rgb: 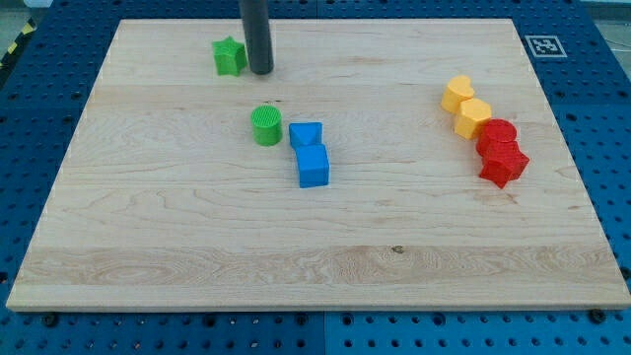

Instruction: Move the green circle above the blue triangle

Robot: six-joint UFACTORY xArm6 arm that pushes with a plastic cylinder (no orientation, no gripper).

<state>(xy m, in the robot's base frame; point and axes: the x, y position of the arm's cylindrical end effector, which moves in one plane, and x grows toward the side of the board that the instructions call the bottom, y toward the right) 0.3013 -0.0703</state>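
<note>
Below, blue cube (314, 167); upright rod, my tip (261, 72) beside green star (229, 56), grasping nothing.

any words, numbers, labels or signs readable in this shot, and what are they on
No readable words or numbers anywhere.
Square black-and-white marker on the blue table, by the board's top right corner: a coded pattern, not text.
Blocks carry no labels; my tip sits right of the green star.
</note>
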